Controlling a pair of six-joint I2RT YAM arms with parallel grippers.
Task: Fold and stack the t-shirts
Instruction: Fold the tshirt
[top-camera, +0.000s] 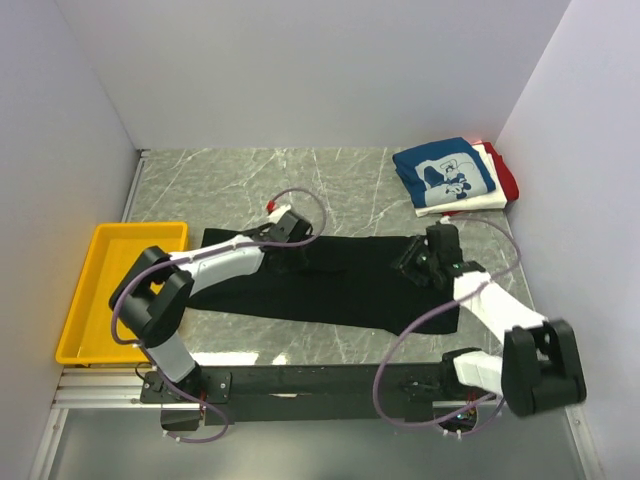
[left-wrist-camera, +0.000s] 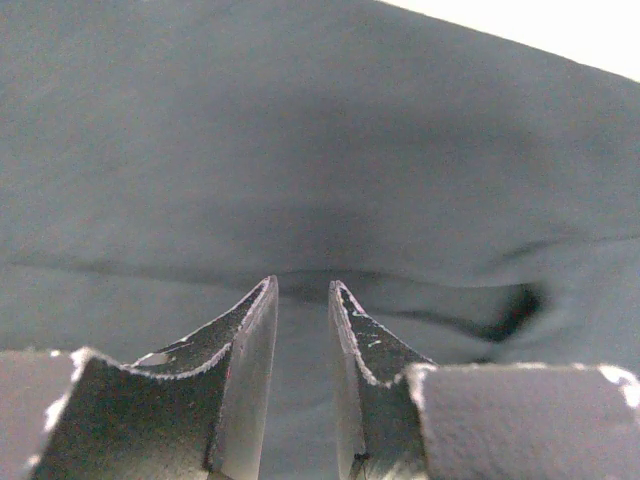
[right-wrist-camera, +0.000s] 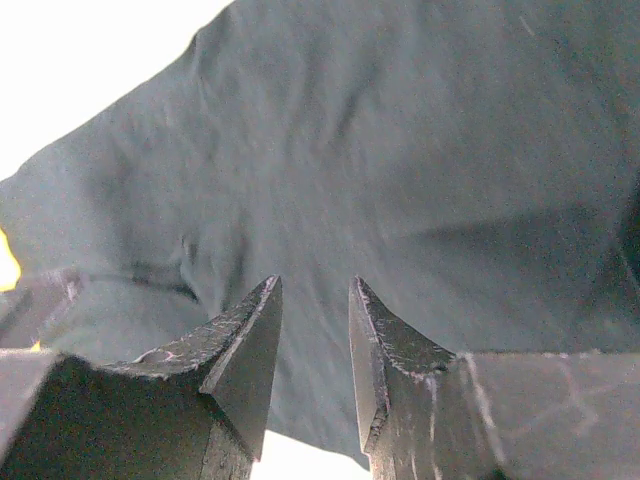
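Black cloth t-shirt, folded into a long band, lies across the middle of the grey marbled desk. Its long axis runs left to right, and the right end angles slightly toward the arms. Left tool sits low over the band's far left part, jaws narrowly apart with nothing pinched between them. Right tool hangs over the right end, likewise narrowly parted. In the far right corner a folded blue tee with white cartoon print tops a white tee and a red tee.
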